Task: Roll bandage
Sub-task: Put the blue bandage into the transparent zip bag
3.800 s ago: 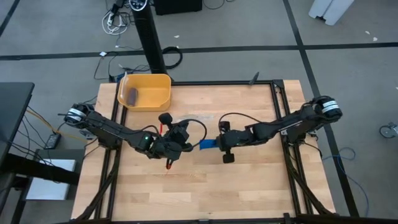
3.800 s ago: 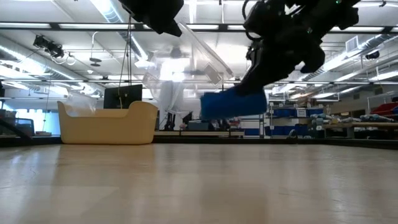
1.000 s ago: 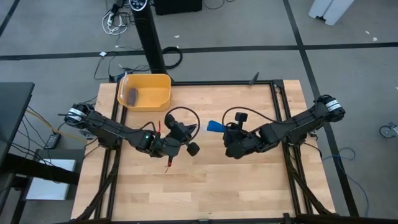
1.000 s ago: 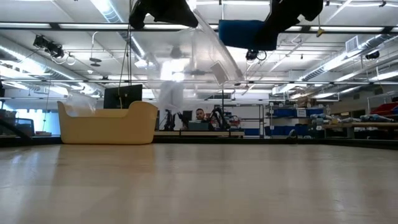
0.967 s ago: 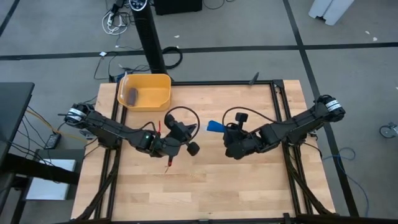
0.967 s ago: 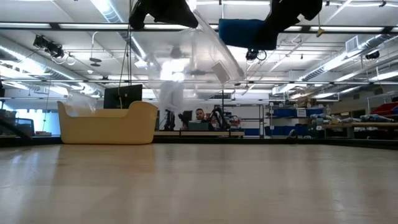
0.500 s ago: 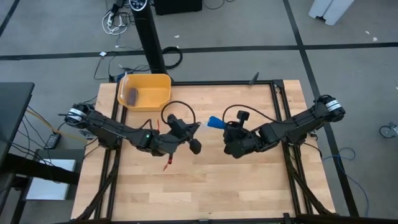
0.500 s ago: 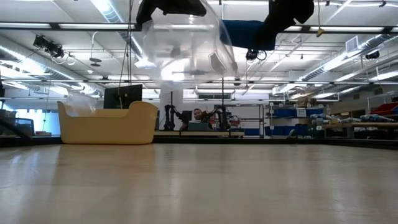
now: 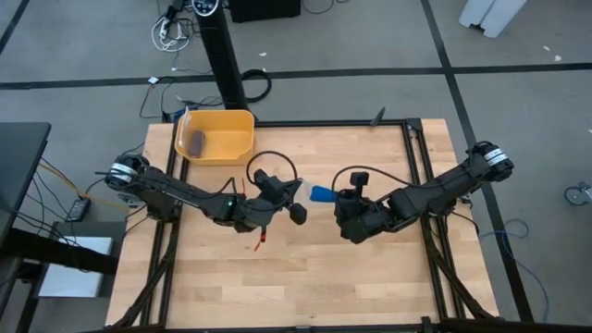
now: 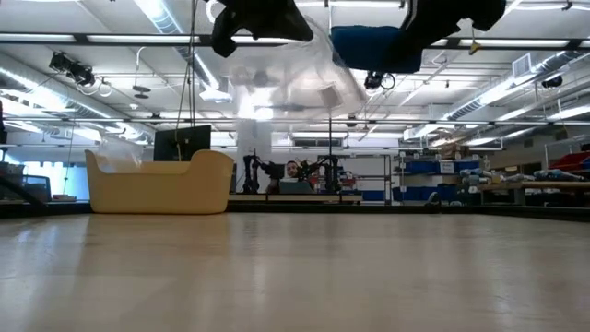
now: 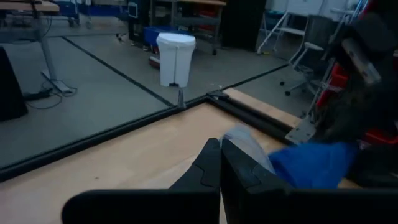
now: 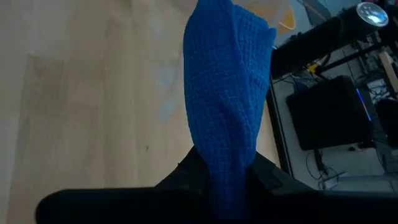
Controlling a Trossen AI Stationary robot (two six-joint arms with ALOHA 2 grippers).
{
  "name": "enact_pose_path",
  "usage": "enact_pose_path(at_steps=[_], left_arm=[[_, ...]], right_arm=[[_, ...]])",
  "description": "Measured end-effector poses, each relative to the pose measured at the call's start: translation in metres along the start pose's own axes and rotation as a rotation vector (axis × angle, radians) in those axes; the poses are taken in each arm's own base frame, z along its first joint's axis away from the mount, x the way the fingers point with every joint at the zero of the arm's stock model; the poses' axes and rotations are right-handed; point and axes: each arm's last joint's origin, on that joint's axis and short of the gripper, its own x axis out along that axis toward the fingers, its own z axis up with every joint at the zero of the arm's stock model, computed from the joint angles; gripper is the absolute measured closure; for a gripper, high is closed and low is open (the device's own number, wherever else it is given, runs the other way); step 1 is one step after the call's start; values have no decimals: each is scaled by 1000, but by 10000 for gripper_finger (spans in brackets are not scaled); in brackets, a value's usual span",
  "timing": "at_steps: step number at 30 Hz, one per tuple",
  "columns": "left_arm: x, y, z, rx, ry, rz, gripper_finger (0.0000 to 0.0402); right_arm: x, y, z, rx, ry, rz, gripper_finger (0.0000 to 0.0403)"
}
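Two dark robot arms reach over one wooden bench [image 9: 305,277], so there are two hands: the left hand [image 9: 294,191] and the right hand [image 9: 339,196].

There is one blue bandage [image 9: 322,194], pinched between the right hand's fingers, and one clear plastic packet [image 10: 295,78], gripped by the left hand.

One yellow bin [image 9: 242,123] stands at the bench's far left corner, and one small purple-grey roll [image 9: 197,141] lies inside it.

One small red item [image 9: 261,240] shows under the left arm; what it is cannot be told.

Beyond the bench, one white pedal bin [image 11: 175,58] stands on the floor.
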Motion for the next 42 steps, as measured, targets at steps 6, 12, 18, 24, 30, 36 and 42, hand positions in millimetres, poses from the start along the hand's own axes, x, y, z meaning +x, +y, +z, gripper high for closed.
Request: enact_pose_path(at_steps=[6,12,18,24,30,36,42], left_arm=[[0,-4,3,-27,6,-88,401],[-2,-7,2,-25,33,-157,401],[-4,-8,-1,-3,63,-197,401],[-5,-7,-4,23,82,-183,401],[-5,-8,-4,21,83,-189,401],[-6,-10,-3,32,83,-232,401],[-6,-12,-4,38,87,-265,401]], right_arm=[[6,-6,0,14,19,-11,358],[20,-20,-1,77,62,-48,358],[29,-30,-4,142,106,-56,358],[27,-33,-6,191,112,-58,358],[26,-31,2,153,51,53,358],[30,-37,7,204,31,58,358],[38,-43,11,202,3,147,357]])
